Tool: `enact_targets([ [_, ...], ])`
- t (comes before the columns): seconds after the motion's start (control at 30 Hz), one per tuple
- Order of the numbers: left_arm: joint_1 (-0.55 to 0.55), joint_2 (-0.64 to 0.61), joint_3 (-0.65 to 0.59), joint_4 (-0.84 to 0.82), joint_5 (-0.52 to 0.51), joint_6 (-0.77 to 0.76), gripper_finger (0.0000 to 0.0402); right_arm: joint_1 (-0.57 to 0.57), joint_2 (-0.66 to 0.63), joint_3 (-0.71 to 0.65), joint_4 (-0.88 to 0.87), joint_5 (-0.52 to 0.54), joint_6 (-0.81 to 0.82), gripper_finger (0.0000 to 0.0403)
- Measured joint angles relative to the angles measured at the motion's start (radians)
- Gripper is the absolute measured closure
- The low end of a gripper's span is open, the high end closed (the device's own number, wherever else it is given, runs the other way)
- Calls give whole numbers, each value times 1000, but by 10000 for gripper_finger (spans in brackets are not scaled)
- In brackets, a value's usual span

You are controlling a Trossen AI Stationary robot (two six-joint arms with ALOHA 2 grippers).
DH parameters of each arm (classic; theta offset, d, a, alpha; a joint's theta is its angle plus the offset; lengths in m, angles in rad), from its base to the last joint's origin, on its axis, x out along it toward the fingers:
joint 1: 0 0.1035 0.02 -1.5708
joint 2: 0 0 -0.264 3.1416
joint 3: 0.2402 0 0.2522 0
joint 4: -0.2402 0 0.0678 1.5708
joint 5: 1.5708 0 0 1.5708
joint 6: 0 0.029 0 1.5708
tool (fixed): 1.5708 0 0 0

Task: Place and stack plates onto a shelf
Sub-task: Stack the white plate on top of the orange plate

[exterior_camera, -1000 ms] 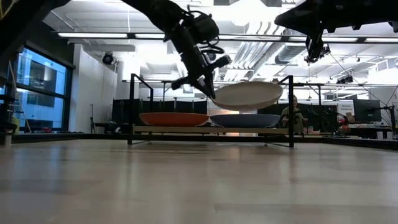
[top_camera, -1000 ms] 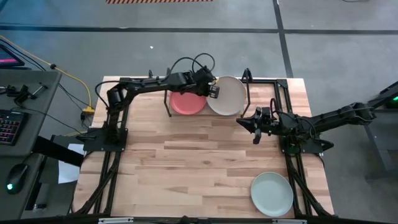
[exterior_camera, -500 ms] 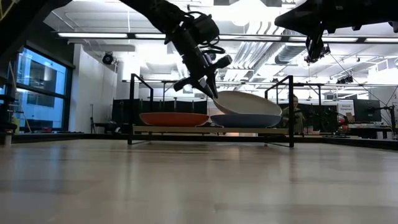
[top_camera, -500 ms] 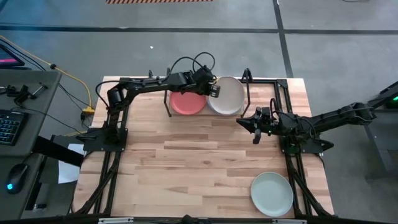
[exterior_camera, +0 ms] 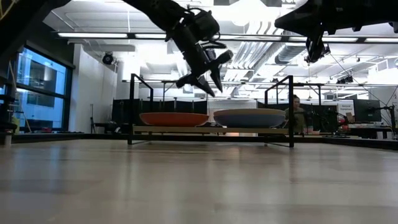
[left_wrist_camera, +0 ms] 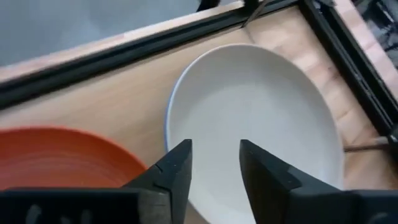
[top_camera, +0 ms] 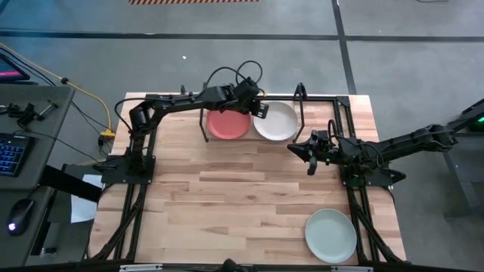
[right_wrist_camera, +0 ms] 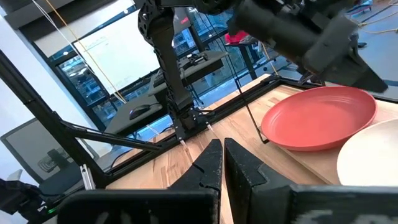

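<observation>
The cream-white plate lies flat on the blue plate, on the right half of the black shelf. Only a blue sliver of that plate shows in the left wrist view. The red plate rests on the shelf's left half. My left gripper hangs open just above the cream-white plate's left edge and touches nothing. My right gripper hovers shut over the table, right of the shelf. The pale green plate lies flat on the table near the front right corner.
The shelf's upright posts stand around the plates. A larger black frame edges the table. Bare wood spans the table's middle and front left. A person sits in the room beyond the table.
My left gripper has opened, let go of the cream-white plate and risen a little. The plate was first held tilted above the blue plate. Its right edge came down first, then its left edge dropped, and it now lies flat on the blue plate.
</observation>
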Motion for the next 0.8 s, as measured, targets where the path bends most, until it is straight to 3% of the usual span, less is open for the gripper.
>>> enact_targets([
  [0.27, -1, -154, 5, -61, 51, 267, 264, 0, 0, 0, 30, 0, 47, 403],
  [0.43, -124, -313, -19, -75, 66, 430, 265, 0, 0, 0, 60, -1, 45, 403],
  [0.63, -319, -556, -284, 161, 34, 445, 265, 0, 0, 0, 62, -10, 45, 403],
  [0.8, -453, -734, -588, 379, -21, 329, 266, 0, 0, 0, 65, -19, 45, 403],
])
